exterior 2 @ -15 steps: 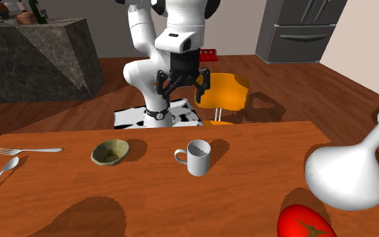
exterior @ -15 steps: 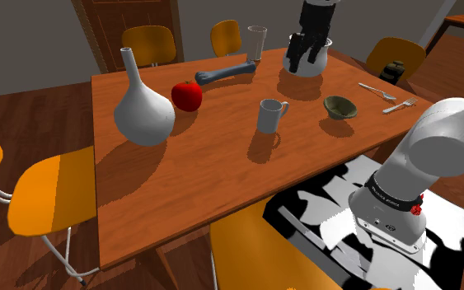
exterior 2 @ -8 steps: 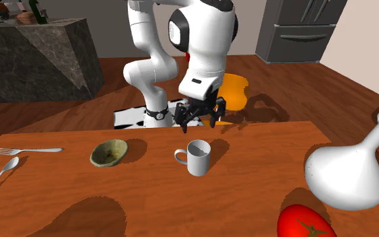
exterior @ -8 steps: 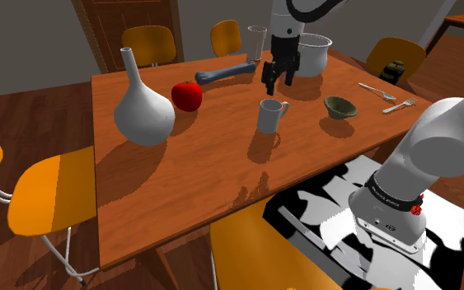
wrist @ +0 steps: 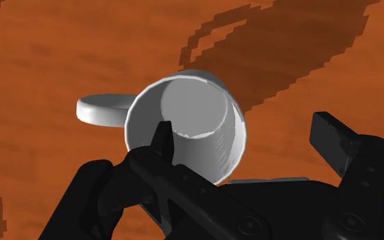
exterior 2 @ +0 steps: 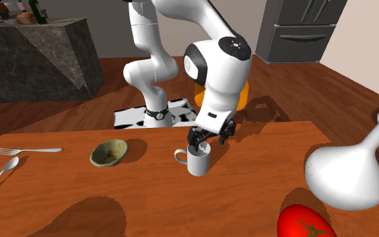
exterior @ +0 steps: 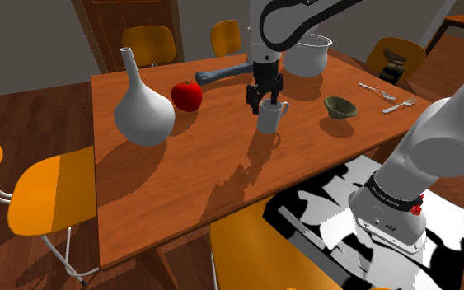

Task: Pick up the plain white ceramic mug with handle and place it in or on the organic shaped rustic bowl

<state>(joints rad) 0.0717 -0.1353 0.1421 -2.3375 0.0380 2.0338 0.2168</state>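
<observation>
Hovering right down at the white mug (exterior: 269, 120), the black gripper (exterior: 262, 102), fingers spread wide and clasping nothing. Standing upright mid-table (exterior: 189, 177), that mug, handle turned toward the greenish bowl (exterior: 339, 106). Sitting well apart toward the shoulder view's right, that bowl, with just bare wood between. Ringed further out by a white long-necked vase (exterior: 143, 111), a red fruit (exterior: 187, 95), a grey-blue bone-shaped thing (exterior: 222, 74), a white pot (exterior: 308, 56) beyond the arm, plus a fork (exterior: 399, 105) and spoon (exterior: 377, 88) past the bowl. Revealed by the wrist view: one fingertip (wrist: 161, 143) over the mug's rim, the other clear outside the wall, grey hollow below. Added by the second exterior view: a stone counter (exterior 2: 40, 60) and a grey fridge (exterior 2: 302, 30) behind the arm. Down from half a second back: then higher and nearer the pot, now level with the rim. Mug and bowl unmoved.
</observation>
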